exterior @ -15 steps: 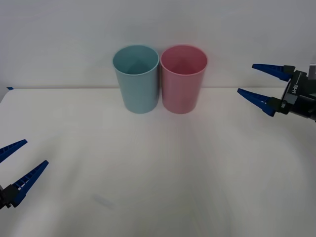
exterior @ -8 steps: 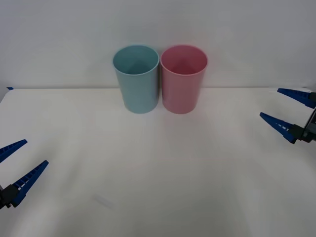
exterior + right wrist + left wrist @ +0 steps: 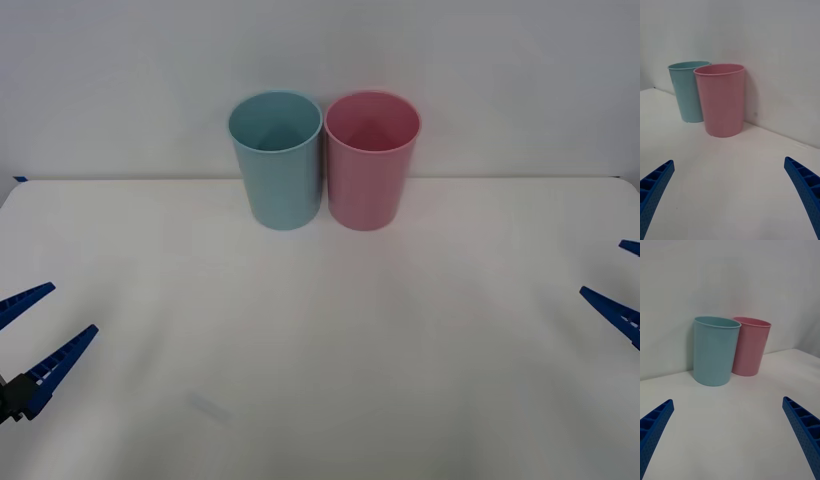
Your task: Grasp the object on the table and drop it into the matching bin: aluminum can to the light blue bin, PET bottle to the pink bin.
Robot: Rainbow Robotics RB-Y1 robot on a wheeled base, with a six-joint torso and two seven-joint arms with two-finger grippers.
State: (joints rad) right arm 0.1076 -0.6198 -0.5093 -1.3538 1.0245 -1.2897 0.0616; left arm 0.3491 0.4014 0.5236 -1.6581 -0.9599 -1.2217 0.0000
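Observation:
The light blue bin [image 3: 276, 160] and the pink bin [image 3: 371, 160] stand upright side by side, touching, at the back middle of the white table [image 3: 400, 340]. The aluminum can and the PET bottle are out of view, and the object is nowhere on the tabletop. My left gripper [image 3: 74, 307] hovers open and empty at the front left edge. My right gripper [image 3: 603, 267] is open and empty at the right edge, mostly cut off by it. Both bins also appear ahead of the right gripper [image 3: 729, 160], pink bin [image 3: 723, 101] nearer, and ahead of the left gripper [image 3: 728, 399], light blue bin [image 3: 714, 351] nearer.
A plain white wall rises right behind the bins. A faint small mark [image 3: 208, 405] lies on the tabletop at the front left. A bit of blue tape [image 3: 18, 178] sits at the table's far left corner.
My right gripper has drawn back from the back right, moving toward the front and out past the right edge, staying open. The left gripper and both bins have not moved.

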